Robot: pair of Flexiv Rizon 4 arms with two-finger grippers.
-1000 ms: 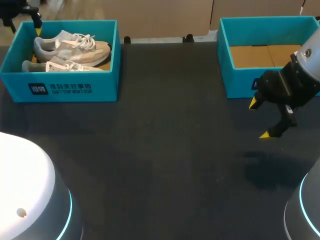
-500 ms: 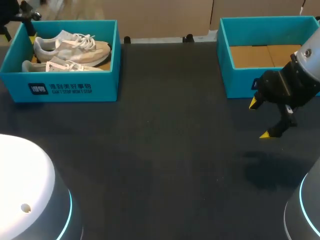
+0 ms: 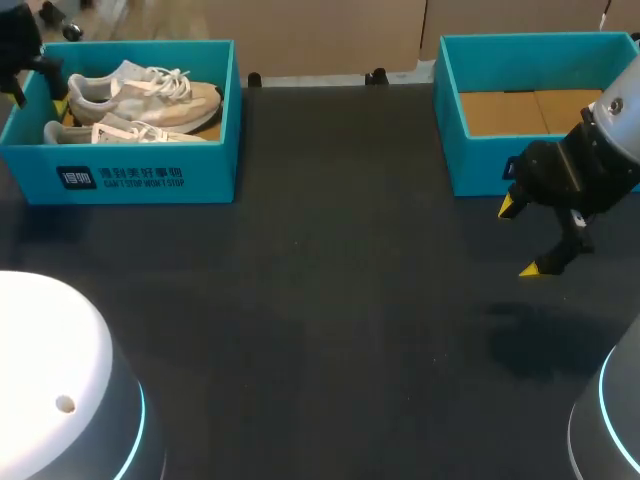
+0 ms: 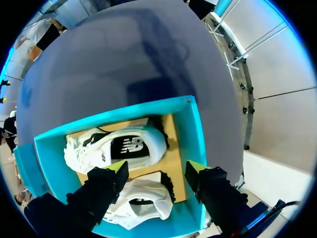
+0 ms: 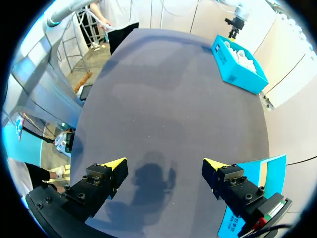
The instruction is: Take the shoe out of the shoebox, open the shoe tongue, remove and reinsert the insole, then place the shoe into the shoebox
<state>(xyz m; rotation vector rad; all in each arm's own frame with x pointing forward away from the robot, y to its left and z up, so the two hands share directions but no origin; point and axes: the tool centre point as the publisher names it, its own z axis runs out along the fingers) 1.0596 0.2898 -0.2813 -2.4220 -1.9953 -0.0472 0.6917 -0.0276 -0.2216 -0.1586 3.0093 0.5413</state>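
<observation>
Fingers of the left gripper stand wide w/ nothing held. They're poised over the heel end of the open teal cardboard shoebox, which sits at 10 o'clock on the tabletop. Inside, on its brown floor, lie two pale grey-and-cream lace-up trainers. The near trainer, dark logo panel up, is just ahead of the fingers. The far trainer is under & between them, and I can't tell if it's touched.

Step in hand, I'd say: lifting a shoe out, so the task has barely begun. To do it well:
- Come straight down w/ both tips inside the box's end wall.
- Close across the heel collar of one trainer only, w/o catching laces or the neighbour.
- Lift straight up till the sole clears the rim, else the light box prob. drags along.

One tip looks close to the wall, so snagging is the risk.

The right gripper hangs at 3 o'clock over the tabletop, fingers also wide & empty. It's just in front of a second open teal box at 2 o'clock, which shows only a brown cardboard floor.

The dark, matte, even tabletop carries the right gripper's shadow. The stretch btwn the boxes, 12 down to 6, looks like enough room for the tongue & insole work.
</observation>
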